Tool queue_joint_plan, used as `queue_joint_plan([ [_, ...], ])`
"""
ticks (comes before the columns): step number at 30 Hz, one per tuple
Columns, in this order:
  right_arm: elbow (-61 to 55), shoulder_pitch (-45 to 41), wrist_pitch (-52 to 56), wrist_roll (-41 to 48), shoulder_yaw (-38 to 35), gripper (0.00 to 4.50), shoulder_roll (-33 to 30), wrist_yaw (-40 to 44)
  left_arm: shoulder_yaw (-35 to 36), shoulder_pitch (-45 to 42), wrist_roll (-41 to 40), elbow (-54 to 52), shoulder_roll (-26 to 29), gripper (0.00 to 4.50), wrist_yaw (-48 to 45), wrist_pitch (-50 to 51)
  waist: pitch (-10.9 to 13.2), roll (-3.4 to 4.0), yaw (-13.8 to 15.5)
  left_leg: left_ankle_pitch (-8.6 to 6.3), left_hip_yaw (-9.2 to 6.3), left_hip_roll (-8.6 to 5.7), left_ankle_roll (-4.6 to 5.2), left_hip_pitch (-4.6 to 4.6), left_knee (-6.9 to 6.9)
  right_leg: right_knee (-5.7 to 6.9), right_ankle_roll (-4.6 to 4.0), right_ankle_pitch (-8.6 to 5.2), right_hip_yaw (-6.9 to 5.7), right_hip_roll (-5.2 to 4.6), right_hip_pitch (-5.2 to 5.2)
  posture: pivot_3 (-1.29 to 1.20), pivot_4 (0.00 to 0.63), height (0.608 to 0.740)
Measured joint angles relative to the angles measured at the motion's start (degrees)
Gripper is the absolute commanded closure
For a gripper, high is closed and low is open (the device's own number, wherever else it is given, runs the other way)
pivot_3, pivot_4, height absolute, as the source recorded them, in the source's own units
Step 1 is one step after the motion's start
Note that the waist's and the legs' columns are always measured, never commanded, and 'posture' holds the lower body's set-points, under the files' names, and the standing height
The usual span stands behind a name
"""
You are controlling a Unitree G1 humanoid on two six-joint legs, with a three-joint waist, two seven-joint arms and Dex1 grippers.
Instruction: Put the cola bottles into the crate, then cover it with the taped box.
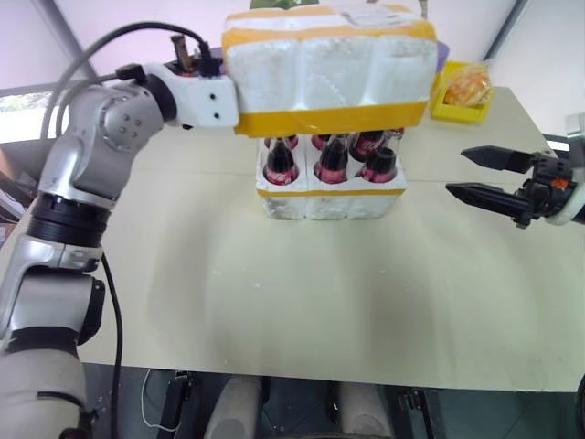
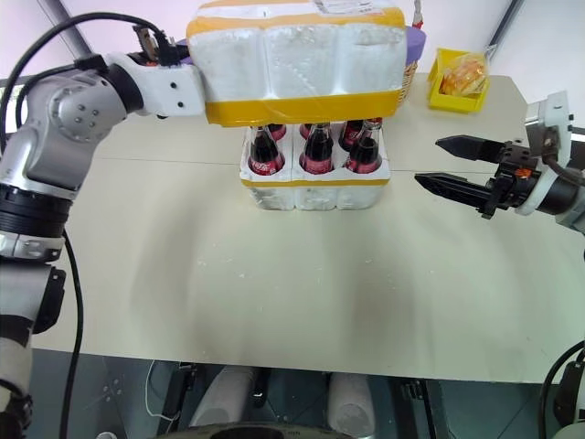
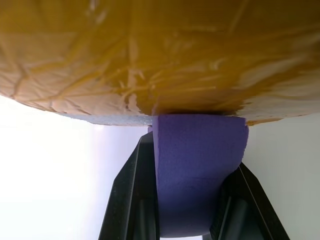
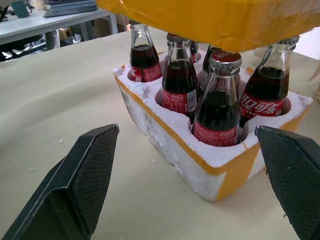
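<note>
The left pincer (image 3: pixel 190 200) is closed on a purple tab at the side of the white styrofoam box with wide yellow tape bands (image 1: pixel 329 69) and holds it in the air just above the small glass cola bottles with red labels (image 1: pixel 331 160). The bottles stand in the wells of the low white styrofoam crate (image 1: pixel 329 197) on the pale bench (image 1: pixel 274 293). The right pincer (image 1: pixel 489 176) waits wide open beside the crate. If the box hangs tilted from one side, its edge may hit the caps and jam.
</note>
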Motion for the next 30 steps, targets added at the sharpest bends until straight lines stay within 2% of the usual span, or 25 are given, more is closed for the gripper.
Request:
queue_joint_plan([
  [8, 0.0, -1.1, 0.0, 0.3, 0.1, 0.00, 0.7, -1.2, -2.9, 1.1, 4.8, -0.3, -3.2, 3.93, 1.6, -0.1, 0.0, 0.00, 0.1, 0.00, -0.01, -0.02, 0.00, 0.00, -0.01, -0.02, 0.01, 0.00, 0.00, -0.01, 0.02, 0.00, 0.150, 0.740],
  [20, 0.0, -1.2, 0.0, 0.3, 0.2, 0.00, 2.3, -2.0, -4.2, 5.3, 7.9, -3.2, -1.6, 3.93, 2.1, -1.6, 0.0, 0.00, -0.1, 0.00, -0.02, -0.01, 0.00, 0.01, -0.01, -0.01, 0.01, 0.00, 0.00, 0.00, 0.01, 0.00, 0.150, 0.740],
  [29, 0.1, -2.0, -0.2, 0.3, 1.4, 0.00, 3.1, -2.4, -4.5, 8.7, 13.3, -3.6, -1.3, 3.93, 8.4, -4.0, 0.0, 0.01, -0.1, 0.00, -0.02, -0.01, 0.00, 0.02, -0.02, -0.01, 0.00, 0.00, 0.00, 0.00, 0.01, 0.00, 0.150, 0.740],
  [30, 0.1, -2.0, -0.3, 0.2, 1.4, 0.00, 3.2, -2.5, -4.6, 8.7, 13.6, -3.3, -1.4, 2.89, 9.0, -4.1, 0.0, 0.01, -0.1, 0.00, -0.02, -0.01, 0.00, 0.02, -0.01, -0.01, 0.00, 0.00, 0.00, 0.00, 0.01, 0.00, 0.150, 0.740],
])
